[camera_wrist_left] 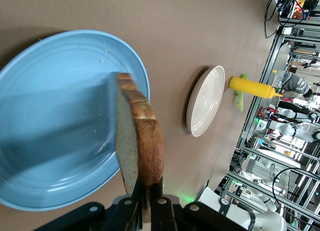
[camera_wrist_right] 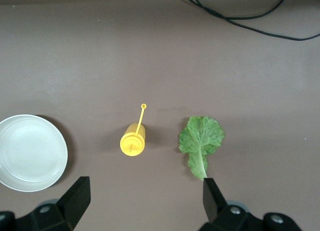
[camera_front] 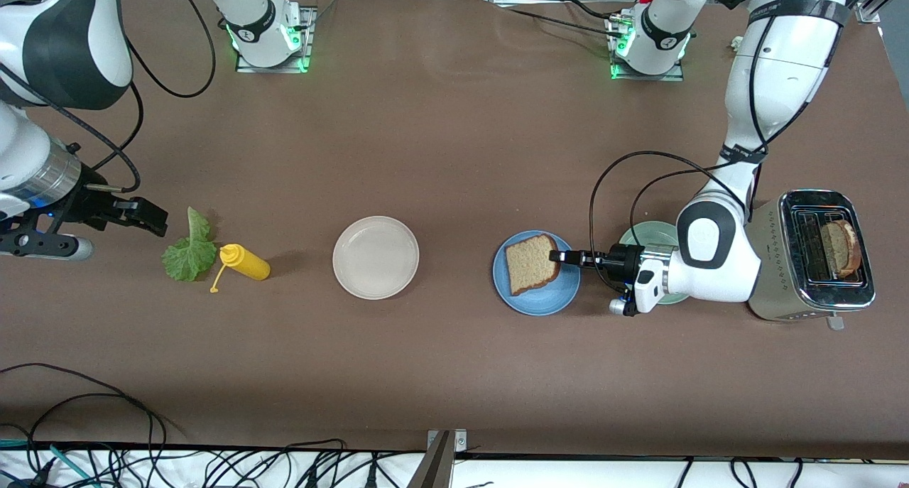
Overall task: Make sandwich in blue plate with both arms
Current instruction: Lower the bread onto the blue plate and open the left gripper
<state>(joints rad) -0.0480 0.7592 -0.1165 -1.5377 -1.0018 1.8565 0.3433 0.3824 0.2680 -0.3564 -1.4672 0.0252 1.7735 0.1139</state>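
White bread, one slice (camera_front: 531,263) is over the blue plate (camera_front: 550,300) at centre right of the front view, pinched by its crust in the left gripper (camera_front: 561,258); the left wrist view shows the slice on edge above the plate's bare floor, so it is judged not yet laid down; the gripper's jaws are clamped narrow on it. The bread is square with a rounded, darker crust and a pale, even crumb; it looks firm, not sagging. A second slice (camera_front: 841,248) stands in the toaster (camera_front: 809,289) at the right edge, beside the mint plate (camera_front: 650,231), which the left arm mostly covers. The lettuce (camera_front: 188,250) lies flat on the table at the left, crinkly and whole, touching or just beside the yellow bottle (camera_front: 245,262); the white plate (camera_front: 376,257) sits at the centre. The right gripper (camera_wrist_right: 145,198) hangs over the table by the lettuce, jaws spread wide and holding nothing. Judged so, the work is barely begun; left are releasing this slice, adding the leaf and topping it with the toaster's slice.
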